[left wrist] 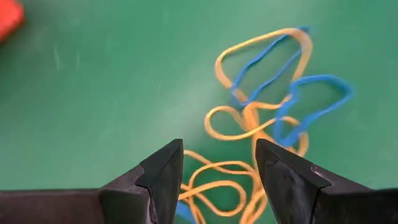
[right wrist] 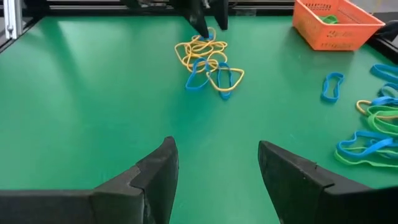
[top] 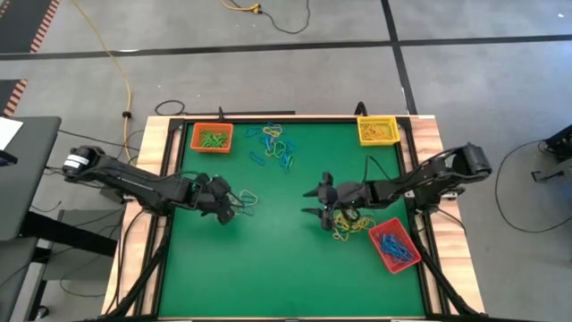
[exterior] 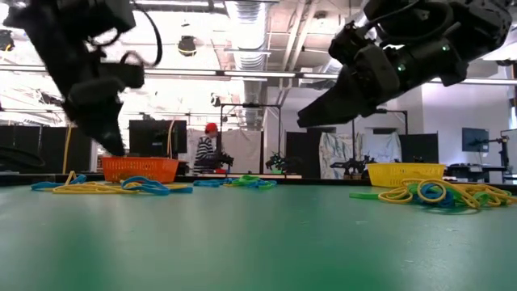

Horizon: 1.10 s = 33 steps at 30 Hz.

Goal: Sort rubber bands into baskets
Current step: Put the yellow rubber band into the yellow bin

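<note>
With its jaws released, the left end effector (left wrist: 217, 180) hovered over a tangle of yellow and blue rubber bands (left wrist: 267, 124) at centre-left of the counter (top: 268, 259), where a pinch might have lifted several mixed colours at once.

Left gripper (top: 234, 206) jaws apart, low, right gripper (top: 315, 202) spread wide, raised
</note>
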Each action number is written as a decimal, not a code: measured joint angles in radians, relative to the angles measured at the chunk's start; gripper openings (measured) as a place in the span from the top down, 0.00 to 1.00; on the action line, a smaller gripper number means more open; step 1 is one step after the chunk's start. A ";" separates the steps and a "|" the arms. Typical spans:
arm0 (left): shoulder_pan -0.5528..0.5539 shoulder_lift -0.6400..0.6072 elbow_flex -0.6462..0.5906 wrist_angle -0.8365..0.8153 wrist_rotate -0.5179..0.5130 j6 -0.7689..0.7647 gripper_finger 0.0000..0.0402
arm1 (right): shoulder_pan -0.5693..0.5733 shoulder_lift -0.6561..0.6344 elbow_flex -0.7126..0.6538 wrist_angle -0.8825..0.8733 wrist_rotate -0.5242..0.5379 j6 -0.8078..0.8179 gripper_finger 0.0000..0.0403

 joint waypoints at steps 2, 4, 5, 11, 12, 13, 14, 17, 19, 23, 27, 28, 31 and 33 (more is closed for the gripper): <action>0.025 0.000 -0.035 0.051 0.020 -0.015 0.52 | 0.000 -0.001 0.005 0.004 0.000 -0.002 0.38; 0.043 0.000 -0.065 0.095 0.042 -0.022 0.52 | 0.000 -0.005 0.005 0.003 0.000 -0.002 0.38; 0.052 0.000 -0.080 0.124 0.058 -0.022 0.52 | 0.000 -0.006 0.005 0.006 -0.001 -0.002 0.38; 0.104 0.000 -0.137 0.251 0.110 -0.023 0.52 | 0.000 -0.006 0.005 0.008 -0.001 -0.002 0.38; 0.112 0.000 -0.142 0.253 0.110 -0.024 0.52 | 0.000 -0.006 0.005 0.008 -0.001 -0.002 0.38; 0.119 0.000 -0.149 0.263 0.114 -0.024 0.52 | 0.000 -0.006 0.005 0.008 -0.001 -0.002 0.38; 0.127 0.000 -0.157 0.274 0.120 -0.024 0.52 | 0.000 -0.006 0.005 0.009 -0.001 -0.002 0.38; 0.142 0.000 -0.177 0.328 0.131 -0.010 0.52 | 0.000 -0.006 0.005 0.011 -0.001 -0.002 0.38; 0.151 0.000 -0.191 0.367 0.135 0.008 0.53 | 0.000 -0.006 0.005 0.011 -0.001 -0.002 0.38; 0.168 0.000 -0.196 0.414 0.142 0.039 0.60 | 0.000 -0.006 0.005 0.015 -0.001 -0.001 0.38; 0.181 0.000 -0.196 0.438 0.168 0.078 0.73 | 0.000 -0.006 0.005 0.015 -0.002 0.004 0.38; 0.183 0.000 -0.196 0.443 0.177 0.090 0.77 | 0.000 -0.006 0.005 0.015 -0.002 0.005 0.38; 0.183 0.000 -0.196 0.466 0.198 0.120 0.88 | 0.000 -0.006 0.005 0.015 -0.002 0.006 0.38; 0.183 0.000 -0.196 0.471 0.201 0.139 0.96 | 0.000 -0.006 0.005 0.015 -0.002 0.006 0.38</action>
